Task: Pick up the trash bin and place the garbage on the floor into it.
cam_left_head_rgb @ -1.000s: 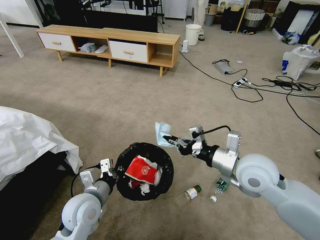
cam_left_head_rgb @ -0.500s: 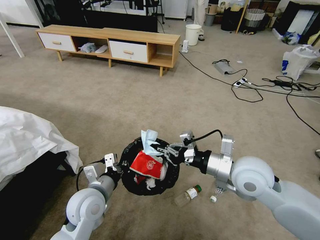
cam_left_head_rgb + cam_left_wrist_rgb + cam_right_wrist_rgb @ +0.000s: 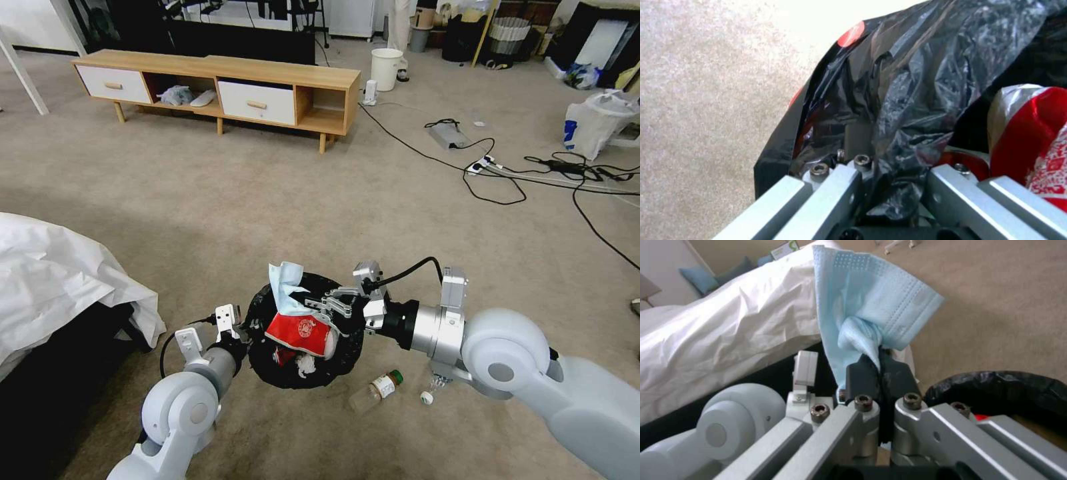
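The trash bin point(image 3: 265, 363), lined with a crinkled black bag point(image 3: 907, 83), hangs just above the floor point(image 3: 267, 200). My left gripper point(image 3: 244, 328) is shut on its left rim point(image 3: 889, 173). Inside lie a red wrapper point(image 3: 303, 330) and white tissues. My right gripper point(image 3: 312, 305) is over the bin's opening, shut on a bluish face mask that stands up from the jaws point(image 3: 871, 313). A green-capped bottle point(image 3: 377, 389) lies on the carpet right of the bin. A second bottle point(image 3: 437, 383) is partly hidden under my right arm.
A white sheet point(image 3: 60, 280) covers furniture at my left. A low wooden cabinet point(image 3: 220, 87) stands at the back, with a white bucket point(image 3: 387, 67) beyond it. Black cables and a power strip point(image 3: 487, 163) cross the carpet at the right, near a white plastic bag point(image 3: 593, 123).
My right gripper has carried the bluish face mask leftward from beside the bin to over its opening. The left arm has shifted the bin slightly right and away.
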